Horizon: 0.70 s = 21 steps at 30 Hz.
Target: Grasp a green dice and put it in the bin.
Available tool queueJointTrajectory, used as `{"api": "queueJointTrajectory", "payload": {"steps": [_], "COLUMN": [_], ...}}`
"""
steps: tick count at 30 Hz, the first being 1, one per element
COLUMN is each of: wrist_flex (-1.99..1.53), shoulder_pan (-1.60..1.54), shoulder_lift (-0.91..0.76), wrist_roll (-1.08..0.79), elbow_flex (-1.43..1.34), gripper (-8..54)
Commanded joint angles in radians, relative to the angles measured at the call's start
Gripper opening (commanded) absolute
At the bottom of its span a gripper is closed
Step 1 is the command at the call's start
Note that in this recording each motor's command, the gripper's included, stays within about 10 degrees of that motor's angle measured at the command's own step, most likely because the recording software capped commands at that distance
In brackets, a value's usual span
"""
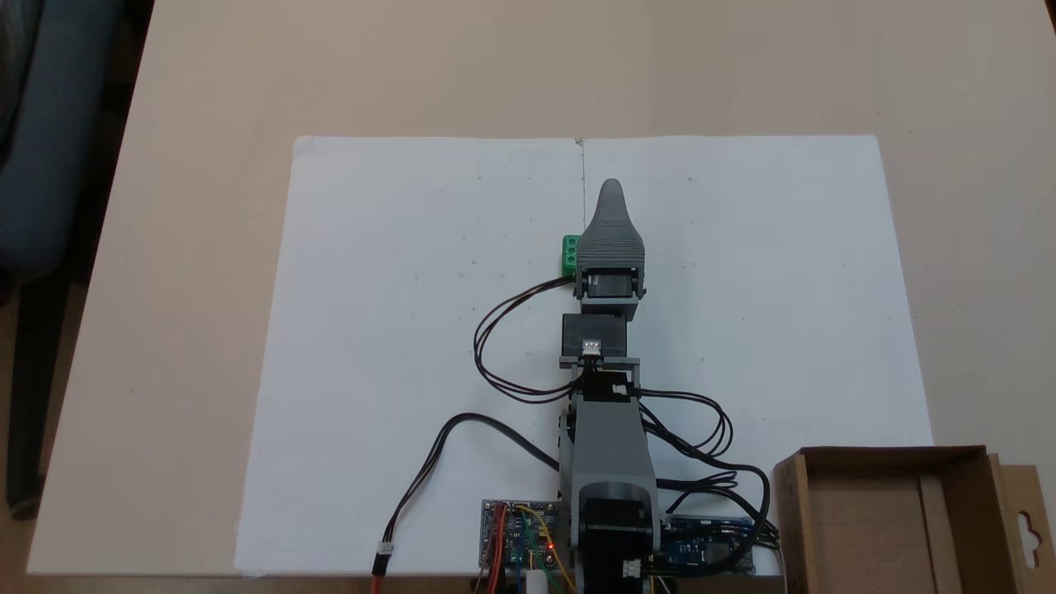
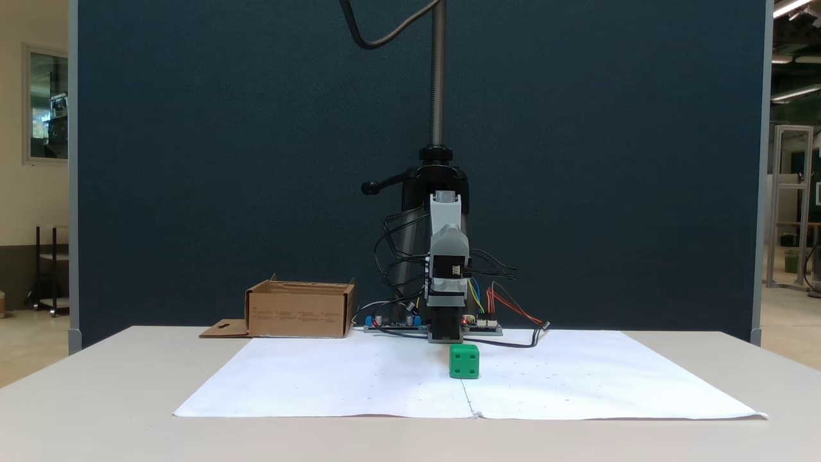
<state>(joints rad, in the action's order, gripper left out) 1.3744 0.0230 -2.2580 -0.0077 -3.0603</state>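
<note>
Dice (image 1: 569, 254), green, sits on white paper (image 1: 396, 330) near the desk (image 1: 206, 99) middle, touching or just beside the left edge of the grey fingers (image 1: 611, 191) in a fixed view; only one tip shows, so can't tell how far open, nothing visibly held. Cardboard bin (image 1: 899, 455) at lower right, well apart.

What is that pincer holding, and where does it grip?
Nothing, as far as shows: the green dice sits on the white paper, beside and partly under the pincer, whose jaws are hidden.
</note>
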Motion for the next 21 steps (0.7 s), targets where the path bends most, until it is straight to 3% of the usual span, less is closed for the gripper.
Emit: {"api": "queueJointTrajectory", "payload": {"steps": [1, 21], "wrist_flex": [0.146, 0.071], "shoulder_pan": [-0.078, -0.078], "shoulder_lift": [-0.107, -0.104], "wrist_roll": [-0.071, -0.067], "elbow_flex": [-0.071, -0.071], "gripper": [45.2, 45.2]}}
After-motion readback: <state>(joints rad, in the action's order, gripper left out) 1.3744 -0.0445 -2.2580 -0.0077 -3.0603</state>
